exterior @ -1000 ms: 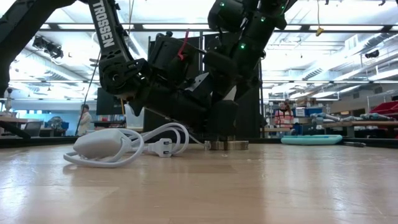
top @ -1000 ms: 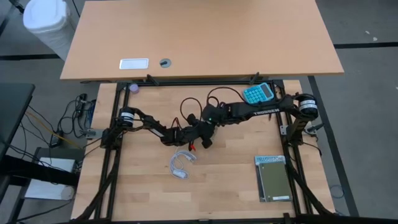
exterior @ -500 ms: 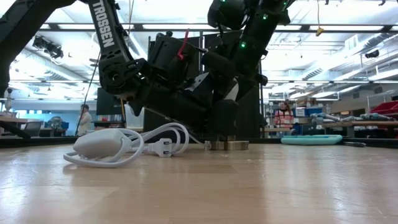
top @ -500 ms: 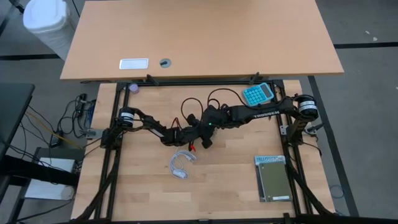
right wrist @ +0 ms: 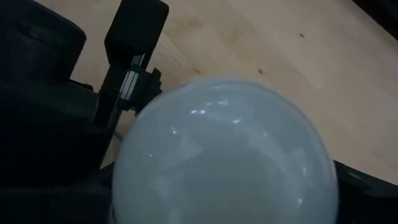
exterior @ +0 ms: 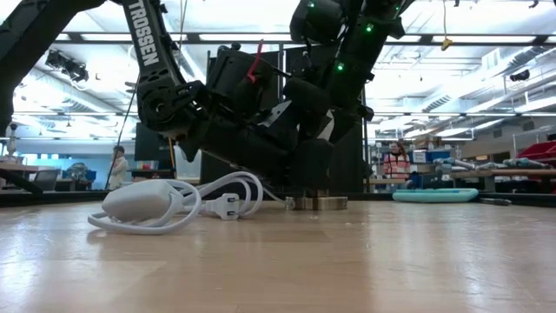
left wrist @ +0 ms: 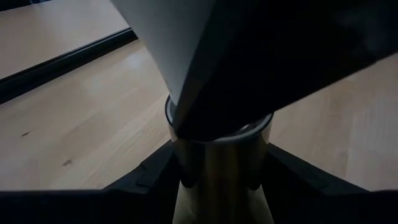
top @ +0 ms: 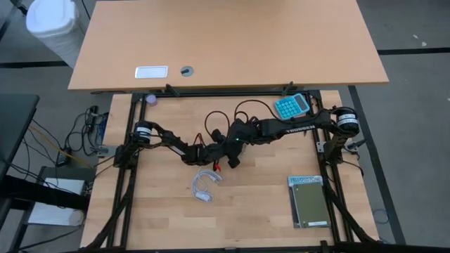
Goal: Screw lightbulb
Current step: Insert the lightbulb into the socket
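While the left gripper (top: 226, 157) clamps the socket (left wrist: 219, 163) at table centre, the bulb (right wrist: 224, 155) stands in it; right gripper (top: 235, 153) at bulb's 12 o'clock, grip unclear

You're looking at a light wooden table (top: 260, 211). A coiled white cable (top: 205, 185) lies lower left of centre, a teal calculator (top: 292, 105) at the upper right, a dark green booklet (top: 309, 202) at the lower right, and a round grey socket disc (exterior: 316, 203) near the middle.
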Robot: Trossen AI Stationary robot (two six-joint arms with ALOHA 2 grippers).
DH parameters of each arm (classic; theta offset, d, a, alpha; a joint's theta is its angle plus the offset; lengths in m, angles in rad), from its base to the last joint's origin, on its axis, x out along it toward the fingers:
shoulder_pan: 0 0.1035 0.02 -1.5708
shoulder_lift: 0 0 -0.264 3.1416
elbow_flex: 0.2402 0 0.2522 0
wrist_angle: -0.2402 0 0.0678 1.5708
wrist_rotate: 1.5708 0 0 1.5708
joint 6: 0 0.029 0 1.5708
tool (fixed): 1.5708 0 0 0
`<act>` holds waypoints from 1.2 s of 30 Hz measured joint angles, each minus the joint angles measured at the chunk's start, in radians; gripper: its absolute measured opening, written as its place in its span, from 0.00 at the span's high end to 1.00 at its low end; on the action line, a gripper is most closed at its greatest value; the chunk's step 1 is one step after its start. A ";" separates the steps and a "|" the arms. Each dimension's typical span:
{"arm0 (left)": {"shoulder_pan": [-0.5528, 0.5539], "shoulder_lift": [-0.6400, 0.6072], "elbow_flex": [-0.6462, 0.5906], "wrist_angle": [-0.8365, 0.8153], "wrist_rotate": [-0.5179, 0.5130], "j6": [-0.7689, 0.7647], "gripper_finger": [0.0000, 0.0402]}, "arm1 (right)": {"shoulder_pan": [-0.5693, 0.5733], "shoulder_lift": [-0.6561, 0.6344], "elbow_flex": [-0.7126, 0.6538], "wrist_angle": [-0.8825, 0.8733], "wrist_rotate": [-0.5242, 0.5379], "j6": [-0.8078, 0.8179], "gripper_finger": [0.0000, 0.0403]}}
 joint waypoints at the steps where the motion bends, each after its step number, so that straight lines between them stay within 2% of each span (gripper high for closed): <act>1: 0.000 0.000 0.000 0.000 0.000 0.000 0.51 | 0.000 0.000 0.000 0.000 0.000 -0.004 0.21; 8: 0.000 0.000 0.000 0.000 0.006 0.001 0.51 | 0.000 -0.008 0.000 -0.004 -0.012 -0.048 0.16; 19: 0.002 -0.003 0.004 0.004 -0.006 -0.007 0.51 | 0.038 -0.068 0.003 -0.034 -0.097 -0.154 0.15; 30: -0.002 -0.003 0.003 -0.011 0.017 -0.004 0.51 | 0.052 -0.070 0.003 -0.148 -0.039 -0.166 0.15; 33: -0.005 -0.006 0.004 -0.052 0.049 -0.011 0.51 | 0.062 -0.079 0.003 -0.280 0.020 -0.146 0.15; 36: -0.020 -0.008 0.005 -0.084 0.058 -0.026 0.51 | 0.079 -0.113 -0.005 -0.308 0.093 -0.137 0.16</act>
